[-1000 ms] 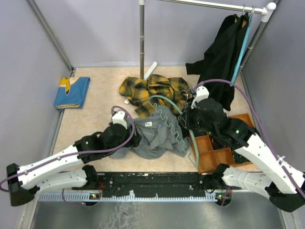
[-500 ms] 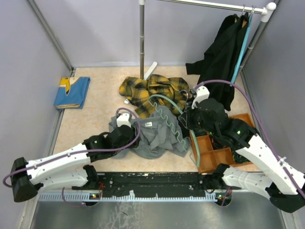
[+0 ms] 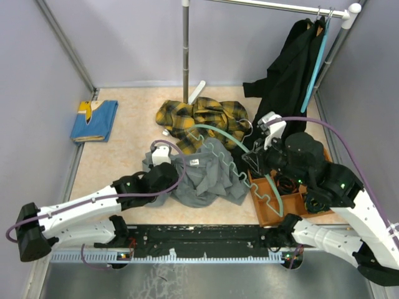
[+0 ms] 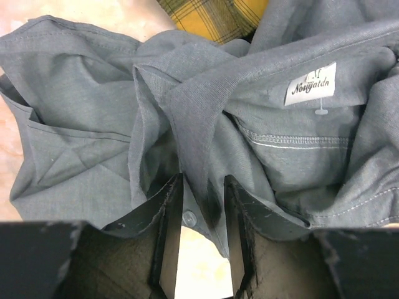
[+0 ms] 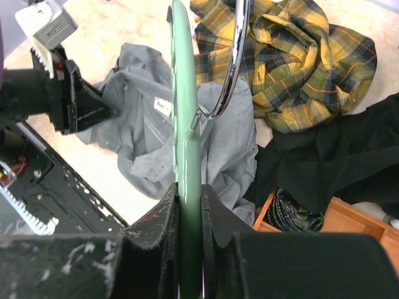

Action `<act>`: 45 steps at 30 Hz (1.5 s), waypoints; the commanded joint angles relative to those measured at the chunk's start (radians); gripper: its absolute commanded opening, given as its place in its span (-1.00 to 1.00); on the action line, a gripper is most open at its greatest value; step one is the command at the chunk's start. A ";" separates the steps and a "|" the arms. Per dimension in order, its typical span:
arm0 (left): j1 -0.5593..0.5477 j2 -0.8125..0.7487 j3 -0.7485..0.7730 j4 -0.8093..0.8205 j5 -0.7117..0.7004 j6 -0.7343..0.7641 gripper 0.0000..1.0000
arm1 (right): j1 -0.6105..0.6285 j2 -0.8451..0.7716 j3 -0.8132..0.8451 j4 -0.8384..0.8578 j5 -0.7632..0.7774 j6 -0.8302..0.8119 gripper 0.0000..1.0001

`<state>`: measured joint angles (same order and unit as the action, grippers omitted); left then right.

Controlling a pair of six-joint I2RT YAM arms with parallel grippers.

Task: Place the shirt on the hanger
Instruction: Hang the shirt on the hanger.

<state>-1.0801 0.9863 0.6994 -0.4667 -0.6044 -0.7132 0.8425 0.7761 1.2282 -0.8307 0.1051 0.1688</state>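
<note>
The grey shirt [image 3: 202,177] lies crumpled on the floor at the middle front, collar label up; it also shows in the left wrist view [image 4: 93,118] and the right wrist view [image 5: 143,124]. My left gripper [image 3: 174,177] [image 4: 202,184] is closing on a fold of the shirt's buttoned edge at its left side. The pale teal-green hanger [image 3: 240,171] with a wavy bar hangs tilted above the shirt's right side. My right gripper [image 3: 255,161] [image 5: 189,187] is shut on the hanger's [image 5: 187,124] arm, just below its metal hook [image 5: 234,56].
A yellow plaid shirt [image 3: 199,118] lies behind the grey one. A black garment [image 3: 290,81] hangs from the rail at the back right on a plain teal hanger [image 3: 315,62]. A wooden tray [image 3: 268,218] sits front right, a blue cloth [image 3: 93,120] back left, the rail pole [image 3: 185,50] at centre back.
My right gripper has lifted the hanger and carried it a little to the right. My left gripper moved down a little and began to close on the shirt's left edge.
</note>
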 commanded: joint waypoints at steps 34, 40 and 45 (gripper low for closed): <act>0.024 0.217 0.406 -0.227 0.026 0.111 -1.00 | 0.005 0.098 0.152 -0.131 -0.169 -0.347 -1.00; 0.023 0.265 0.505 -0.255 0.076 0.159 -1.00 | 0.005 0.146 0.161 -0.039 -0.195 -0.360 -1.00; 0.023 0.268 0.570 -0.256 0.144 0.233 -1.00 | 0.006 0.150 0.172 -0.003 -0.220 -0.367 -1.00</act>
<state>-1.0622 1.2579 1.1992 -0.7097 -0.5243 -0.5541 0.8425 0.9405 1.3682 -0.9573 -0.0856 -0.1696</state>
